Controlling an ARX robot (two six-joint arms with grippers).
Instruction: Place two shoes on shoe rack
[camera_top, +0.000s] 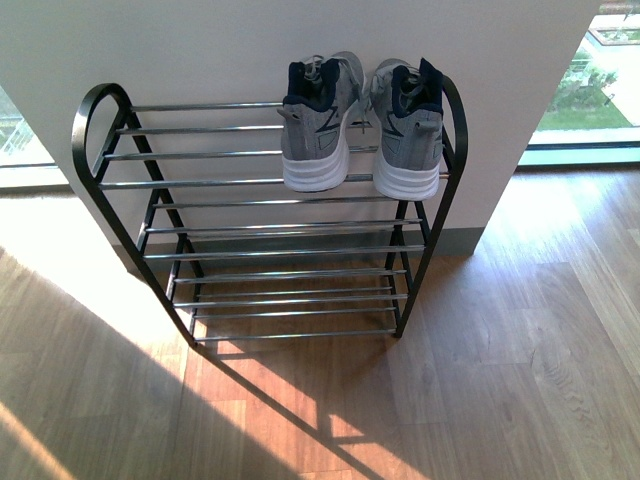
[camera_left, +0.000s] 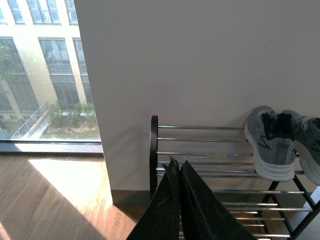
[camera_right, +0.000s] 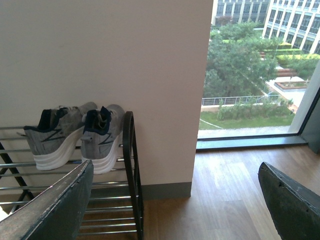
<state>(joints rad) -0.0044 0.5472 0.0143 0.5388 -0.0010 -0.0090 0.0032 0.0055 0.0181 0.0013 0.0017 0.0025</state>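
A shoe rack (camera_top: 190, 183) of black uprights and silver rods is seen standing on the wooden floor (camera_top: 520, 360), backed against a pale wall (camera_top: 200, 45). Two grey sneakers with white soles and navy collars are set on its top tier, at the end on the robot's right. Both are laid with heels towards the robot and toes towards the wall. The outer sneaker (camera_top: 410, 130) is placed just beside the curved end upright, and the inner sneaker (camera_top: 315, 130) is placed just beside it (a narrow gap is made out between the soles in the front view).

The left gripper (camera_left: 178, 165) is held away from the shoes, back in front of the rack, with its fingers pressed together and nothing between them. The right gripper (camera_right: 175, 167) is held with its fingers spread wide apart, and nothing is gripped. A window (camera_right: 255, 70) is seen beyond the wall's edge.
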